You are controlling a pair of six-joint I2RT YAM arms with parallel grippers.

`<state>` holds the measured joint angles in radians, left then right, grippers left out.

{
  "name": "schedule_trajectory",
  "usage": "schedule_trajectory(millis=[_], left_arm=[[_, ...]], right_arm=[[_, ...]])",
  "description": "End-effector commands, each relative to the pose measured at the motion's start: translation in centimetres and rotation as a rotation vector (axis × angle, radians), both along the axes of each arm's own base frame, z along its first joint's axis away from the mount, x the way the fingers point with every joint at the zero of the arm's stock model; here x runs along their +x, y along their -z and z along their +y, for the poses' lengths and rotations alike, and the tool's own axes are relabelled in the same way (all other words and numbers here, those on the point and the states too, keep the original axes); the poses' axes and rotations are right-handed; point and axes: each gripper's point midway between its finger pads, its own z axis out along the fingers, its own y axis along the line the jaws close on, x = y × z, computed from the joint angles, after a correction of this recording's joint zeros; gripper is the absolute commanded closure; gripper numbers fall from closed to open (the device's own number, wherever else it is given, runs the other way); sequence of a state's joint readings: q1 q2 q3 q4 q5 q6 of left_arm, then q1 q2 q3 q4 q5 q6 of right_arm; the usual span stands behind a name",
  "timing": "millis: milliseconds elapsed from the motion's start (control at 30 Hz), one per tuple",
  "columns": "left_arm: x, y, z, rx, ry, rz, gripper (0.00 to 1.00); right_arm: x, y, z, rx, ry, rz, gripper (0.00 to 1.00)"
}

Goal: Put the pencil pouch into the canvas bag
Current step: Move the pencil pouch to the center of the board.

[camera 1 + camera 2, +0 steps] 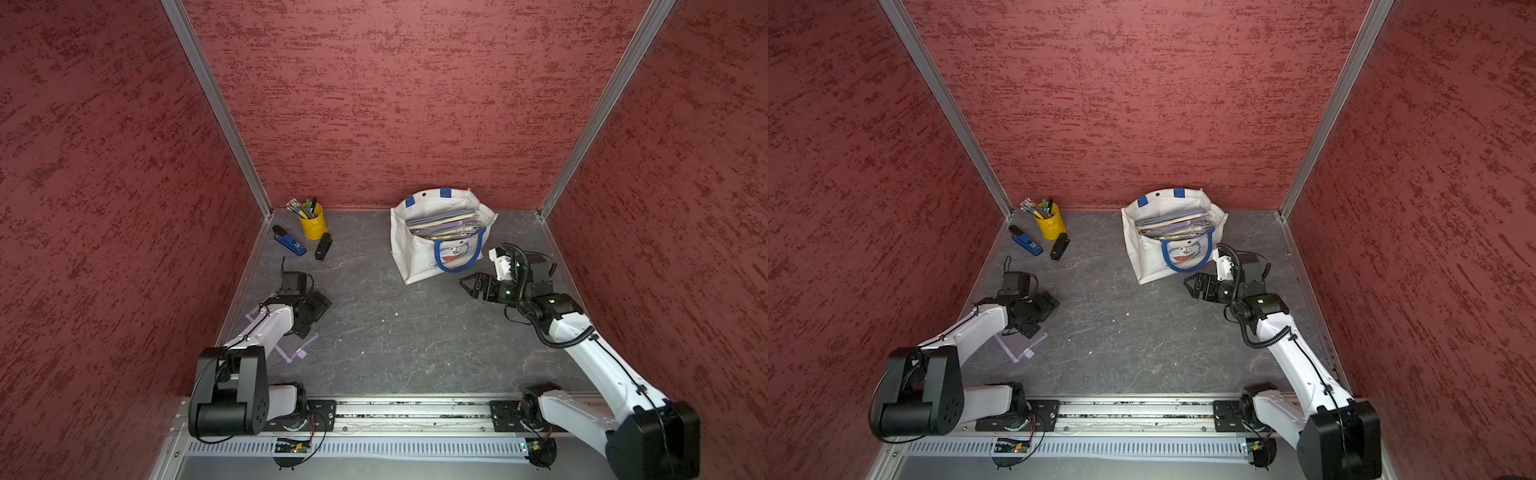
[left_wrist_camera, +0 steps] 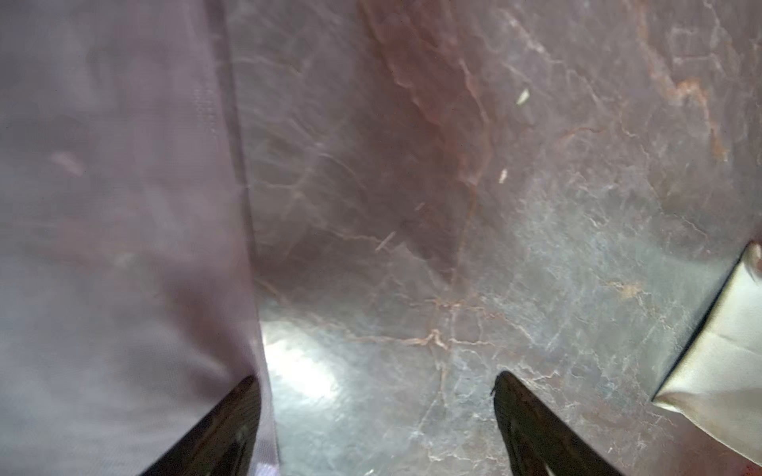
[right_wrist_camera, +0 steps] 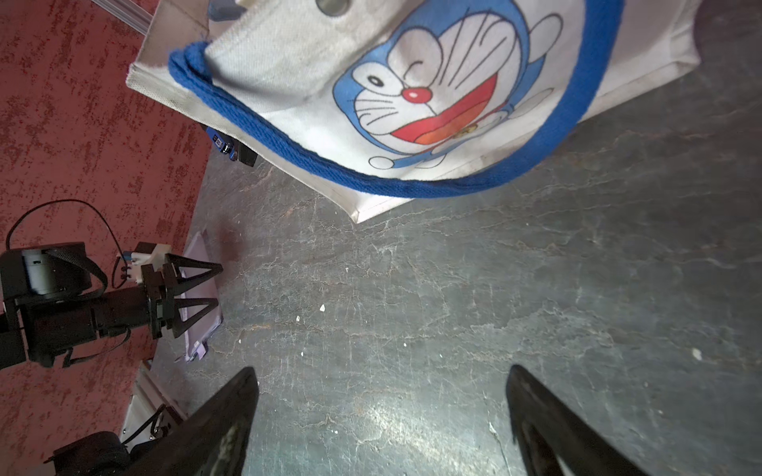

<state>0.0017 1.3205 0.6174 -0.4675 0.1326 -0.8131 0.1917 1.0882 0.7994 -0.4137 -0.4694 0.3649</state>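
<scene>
Canvas bag point(image 1: 415, 255) w/ cat print point(image 3: 433, 86) (blue)

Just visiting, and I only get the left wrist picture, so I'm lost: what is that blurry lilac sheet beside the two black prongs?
Observer: A flat translucent lilac pencil pouch, lying on the grey stone-look table, partly under the left arm.
Operator: Where is it meant to go?
Observer: Into the white boxy canvas bag with blue handles and a blue cartoon cat face, which stands upright with flat folders already inside.
Operator: Is the other arm busy?
Observer: No. The right hand hangs open and empty just in front of the bag.
</scene>
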Motion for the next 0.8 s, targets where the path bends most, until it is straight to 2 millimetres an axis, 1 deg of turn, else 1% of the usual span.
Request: schedule_trajectory(millis=[0, 100, 133, 200, 233, 300, 400, 433, 467, 533, 567, 667, 733, 767], left_arm=[[-0.9, 1.9, -1.8, 0.006, 0.024, 0.057, 0.10], [-1.4, 2.9, -3.4, -0.008, 0.036, 0.067, 0.10], [-1.5, 3.1, -4.2, -0.018, 0.047, 0.065, 0.10], [-1.8, 3.2, -6.2, -0.034, 0.073, 0.060, 0.10], [-1.8, 3.1, -7.5, -0.043, 0.089, 0.053, 0.10], [-1.7, 2.8, -10.7, -0.084, 0.129, 0.021, 0.10], [-1.7, 1.8, -17.0, -0.150, 0.227, -0.012, 0.10], [-1.8, 1.4, -19.4, -0.171, 0.274, -0.017, 0.10], [-1.9, 0.9, -21.7, -0.198, 0.326, -0.023, 0.10], [-2.5, 0.1, -25.2, -0.240, 0.406, -0.028, 0.11], [-2.6, -0.7, -26.9, -0.272, 0.443, -0.044, 0.10], [-2.9, -3.3, -30.0, -0.356, 0.536, -0.106, 0.10], [-2.9, -6.0, -31.2, -0.415, 0.600, -0.180, 0.11], [-2.8, -7.2, -31.3, -0.437, 0.625, -0.216, 0.11]], right_arm=[[1.8, -3.2, 0.8, -0.008, -0.062, -0.114, 0.06], [2.4, -4.2, 0.7, -0.040, -0.077, -0.136, 0.05], [2.5, -4.5, 0.7, -0.046, -0.078, -0.139, 0.05], [2.5, -4.7, 0.7, -0.045, -0.078, -0.143, 0.05], [2.5, -4.7, 0.8, -0.035, -0.078, -0.139, 0.05], [2.2, -4.7, 0.9, -0.013, -0.079, -0.135, 0.05], [1.2, -3.2, 1.0, 0.028, -0.064, -0.089, 0.05], [0.7, -2.4, 1.0, 0.047, -0.056, -0.066, 0.05], [0.3, -1.7, 1.1, 0.063, -0.050, -0.048, 0.05], [-0.6, -0.3, 1.2, 0.090, -0.046, -0.006, 0.05], [-1.1, 0.6, 1.2, 0.100, -0.044, 0.019, 0.05], [-2.1, 2.8, 1.4, 0.118, -0.048, 0.086, 0.05], [-2.5, 3.9, 1.8, 0.143, -0.065, 0.129, 0.06], [-2.6, 4.4, 2.0, 0.154, -0.068, 0.147, 0.07]])
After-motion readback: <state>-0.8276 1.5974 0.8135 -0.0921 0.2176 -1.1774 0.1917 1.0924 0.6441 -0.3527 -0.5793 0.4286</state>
